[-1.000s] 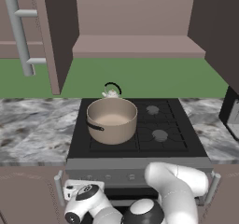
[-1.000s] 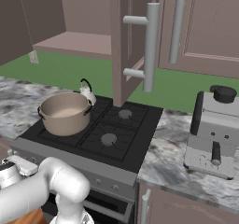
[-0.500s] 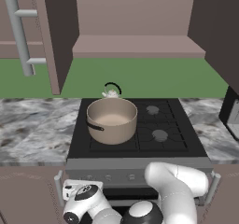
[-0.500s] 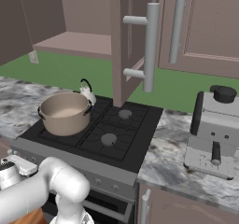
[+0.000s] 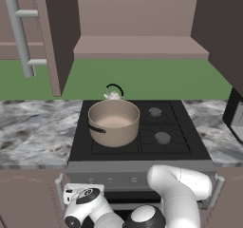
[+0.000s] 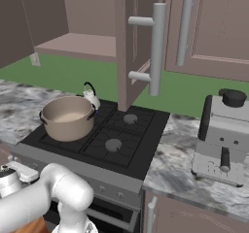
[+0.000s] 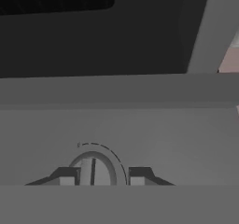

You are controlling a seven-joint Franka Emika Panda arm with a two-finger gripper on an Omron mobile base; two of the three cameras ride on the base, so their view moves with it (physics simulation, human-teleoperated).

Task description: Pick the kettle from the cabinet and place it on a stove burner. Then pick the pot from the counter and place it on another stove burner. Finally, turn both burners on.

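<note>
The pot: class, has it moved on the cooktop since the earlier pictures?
No. The pot sits on the front-left burner, in front of the kettle, same as a second ago against the cooktop.

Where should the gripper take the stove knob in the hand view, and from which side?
Take the knob by its round rim, coming straight at the stove's front panel. The gripper fingertips already sit on either side of it, across the upright pointer line. The knob faces out from the panel, so a head-on pinch probably leaves room to twist.
</note>
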